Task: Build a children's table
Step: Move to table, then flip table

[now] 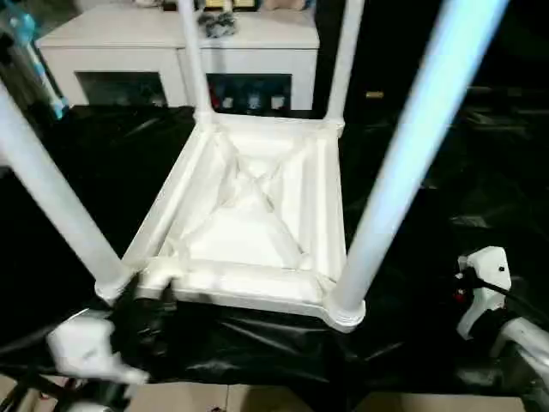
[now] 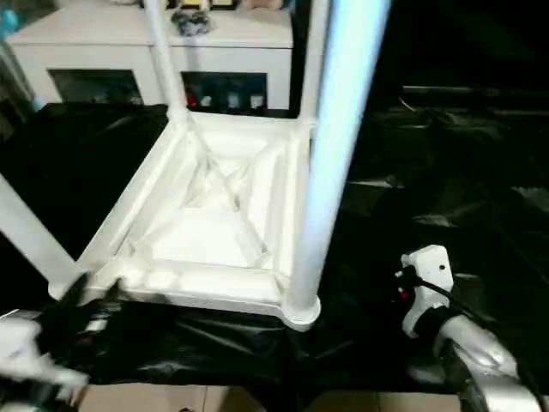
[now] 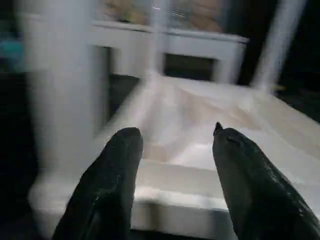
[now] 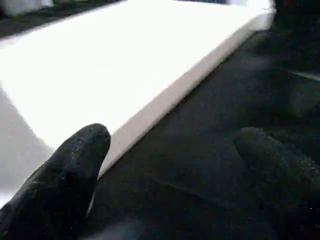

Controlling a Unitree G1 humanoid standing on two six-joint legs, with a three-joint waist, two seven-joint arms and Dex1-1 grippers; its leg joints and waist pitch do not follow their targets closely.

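White plastic makes up the children's table [image 1: 257, 223], which is seen lying upside down on the black-draped work table [image 1: 446, 257], its ribbed underside turned up and crossed by diagonal ribs. Four white tubular legs are seen standing up from the rounded corner sockets: the two far legs [image 1: 196, 60] rise in front of a white cabinet with glass doors [image 1: 111, 51], the near right leg [image 1: 412, 163] is seated in its socket at the front corner, and the near left leg [image 1: 51, 197] leans outward from its own. The left gripper [image 3: 172, 145] is seen just beside the near left corner of the top, its two black fingers [image 3: 107, 185] spread apart with nothing between them and the table's edge visible beyond. The right gripper [image 4: 170, 150] is held over the black cloth just beside the top's right edge, its fingers [image 4: 65, 175] parted wide and empty. The right forearm [image 2: 476, 343] is seen well apart from the near right leg.
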